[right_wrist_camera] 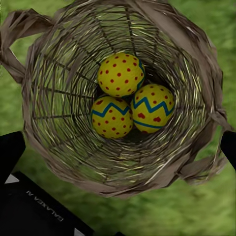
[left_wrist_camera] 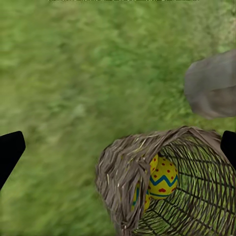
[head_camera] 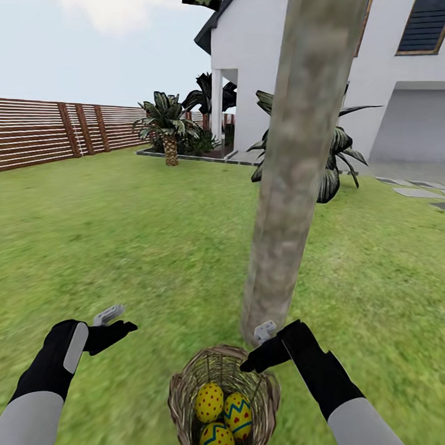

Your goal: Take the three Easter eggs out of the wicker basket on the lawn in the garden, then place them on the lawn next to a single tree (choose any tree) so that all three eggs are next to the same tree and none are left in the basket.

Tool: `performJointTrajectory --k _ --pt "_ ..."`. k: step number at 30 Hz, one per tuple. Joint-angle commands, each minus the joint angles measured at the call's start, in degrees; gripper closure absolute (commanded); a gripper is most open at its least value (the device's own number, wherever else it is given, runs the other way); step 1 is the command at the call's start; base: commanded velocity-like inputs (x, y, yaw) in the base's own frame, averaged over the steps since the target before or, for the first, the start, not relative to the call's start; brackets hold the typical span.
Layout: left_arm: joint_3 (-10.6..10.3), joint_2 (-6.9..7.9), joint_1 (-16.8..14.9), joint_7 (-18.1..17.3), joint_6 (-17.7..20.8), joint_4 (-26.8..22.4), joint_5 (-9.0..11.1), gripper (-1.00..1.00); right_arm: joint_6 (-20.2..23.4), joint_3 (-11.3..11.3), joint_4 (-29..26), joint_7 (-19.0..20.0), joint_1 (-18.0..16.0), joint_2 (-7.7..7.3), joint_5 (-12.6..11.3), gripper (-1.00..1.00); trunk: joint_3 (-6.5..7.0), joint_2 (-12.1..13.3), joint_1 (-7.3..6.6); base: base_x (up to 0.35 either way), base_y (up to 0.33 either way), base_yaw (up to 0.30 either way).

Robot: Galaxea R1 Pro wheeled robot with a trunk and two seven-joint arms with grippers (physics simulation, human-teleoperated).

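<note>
a: where are the three easter eggs (right_wrist_camera: 125,101) right now?

b: all three sit in the bottom of the wicker basket (head_camera: 181,391), touching each other. the basket stands on the lawn (head_camera: 139,232) right at the foot of the tree (head_camera: 295,174), close in front of the robot

a: which arm is nearer?

b: the right gripper (head_camera: 262,349). in the head view it hangs over the basket's far rim, on the right side, while the left gripper (head_camera: 113,326) is off to the left over bare grass, well apart from the basket

a: so which way do the eggs lie from the right gripper?

b: below it and a little back toward the robot. the right wrist view looks straight down the mouth of the basket, with the eggs near the middle. i'd judge a downward reach into the bowl is what comes next, and the wicker wall looks like the thing to catch a finger on

a: and the hands themselves?

b: right jaws are spread wide, one dark fingertip (right_wrist_camera: 10,152) at each edge of its wrist view, nothing between them but the basket below. left jaws are parted too, empty, touching nothing; its wrist view catches the basket from the side with the tree's base beyond

a: so nothing lifted yet?

b: none, as far as i can judge, all three still to move
</note>
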Motion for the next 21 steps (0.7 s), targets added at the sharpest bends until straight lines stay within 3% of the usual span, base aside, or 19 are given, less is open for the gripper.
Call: performJointTrajectory --k 1,7,10,11,12,14,17,18,20,21 --pt "0.15 -0.02 -0.04 -0.37 0.27 -0.02 -0.23 -1.0 0.08 0.09 0.03 0.5 -0.04 -0.03 0.56 -1.0 -0.06 -0.03 0.0 -0.009 0.005 0.0" --pt "1.18 -0.02 -0.04 -0.37 0.33 -0.05 -0.21 -1.0 -0.07 -0.15 0.95 0.13 -0.04 0.03 0.42 -1.0 -0.06 -0.03 0.0 -0.186 0.081 0.0" --pt "2.99 0.28 -0.04 -0.37 0.35 -0.32 -0.26 -1.0 -0.34 -0.27 4.22 -6.94 -0.04 3.28 0.53 -1.0 -0.06 -0.03 0.0 -0.091 0.03 0.0" --pt "3.68 1.28 -0.04 -0.38 0.35 -0.35 -0.22 -1.0 -1.21 -0.35 6.01 -12.82 -0.04 5.59 0.46 -1.0 -0.06 -0.03 0.0 -0.028 0.009 0.0" --pt "4.02 2.23 -0.04 -0.43 0.37 -0.32 -0.16 -1.0 -2.25 -0.38 7.14 -16.58 -0.04 6.88 0.18 -1.0 -0.06 -0.03 0.0 -0.018 0.006 0.0" --pt "4.54 3.4 -0.04 -0.62 0.59 -0.31 0.17 -1.0 -4.23 -0.36 8.76 -20.78 -0.03 8.14 -0.65 -1.0 -0.06 -0.03 0.0 -0.01 0.003 0.0" --pt "5.89 5.82 -0.5 -1.06 3.03 -0.54 3.15 -1.0 -6.84 -0.21 12.23 -25.19 -0.04 9.46 -4.67 -1.0 -0.06 -0.03 0.0 -0.003 0.001 0.0" --pt "6.15 7.49 -0.79 -1.17 3.8 -1.12 6.08 -1.0 -7.37 -0.13 13.67 -28.06 -0.04 10.09 -6.44 -1.0 -0.06 -0.03 0.0 0.0 0.0 0.0" --pt "6.25 8.42 -1.0 -1.21 4.02 -1.58 9.18 -1.0 -7.75 -0.11 14.24 -31.64 -0.04 10.39 -7.1 -1.0 -0.06 -0.03 0.0 0.0 0.0 0.0" --pt "6.29 9.01 -1.15 -1.18 4.06 -1.91 12.56 -1.0 -8.59 -0.08 14.53 -35.87 -0.04 10.65 -7.9 -1.0 -0.06 -0.03 0.0 0.0 0.0 0.0"
